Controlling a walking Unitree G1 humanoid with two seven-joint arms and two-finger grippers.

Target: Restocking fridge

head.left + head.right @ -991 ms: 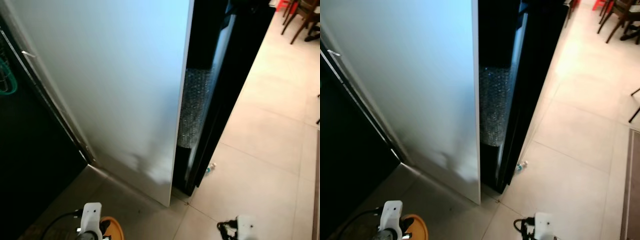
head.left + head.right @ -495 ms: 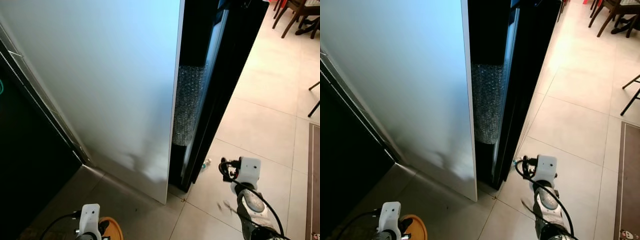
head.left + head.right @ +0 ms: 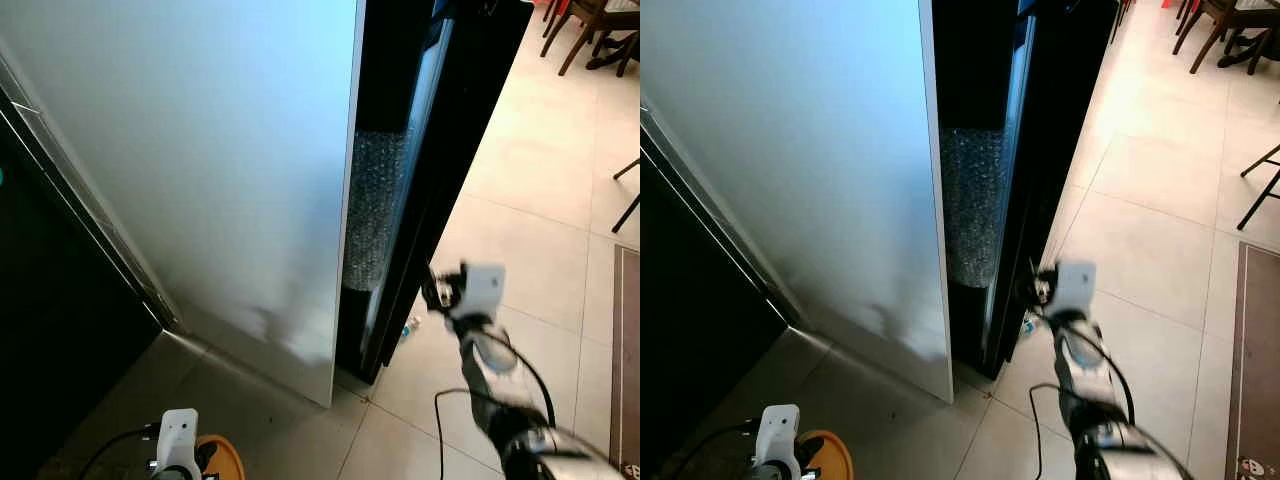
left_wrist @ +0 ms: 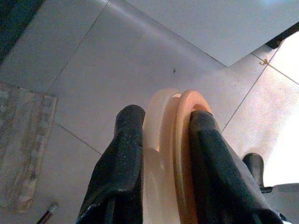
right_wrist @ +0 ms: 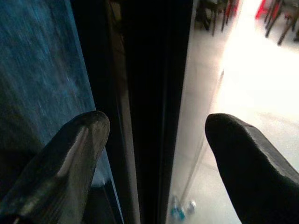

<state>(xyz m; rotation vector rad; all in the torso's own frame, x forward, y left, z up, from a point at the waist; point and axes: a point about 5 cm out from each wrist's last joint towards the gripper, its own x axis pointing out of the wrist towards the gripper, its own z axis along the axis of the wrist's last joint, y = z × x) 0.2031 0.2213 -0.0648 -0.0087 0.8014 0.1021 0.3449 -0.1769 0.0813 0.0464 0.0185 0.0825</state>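
Observation:
A tall white fridge panel stands ahead, with a black door ajar to its right. In the dark gap between them shows a strip of bubble wrap. My right arm reaches up to the black door's lower edge. In the right wrist view my right gripper is open, and the door's dark edge runs between its fingers. My left gripper hangs low over the floor, shut on an orange round disc, whose rim shows beside my left wrist.
A small bottle lies on the tiled floor at the foot of the black door. Wooden chairs stand at the far right, and a rug's edge runs along the right. A dark opening lies to the left.
My right arm has risen from the lower edge of the view to the black door's edge. The camera has shifted slightly. The left gripper keeps hold of the disc.

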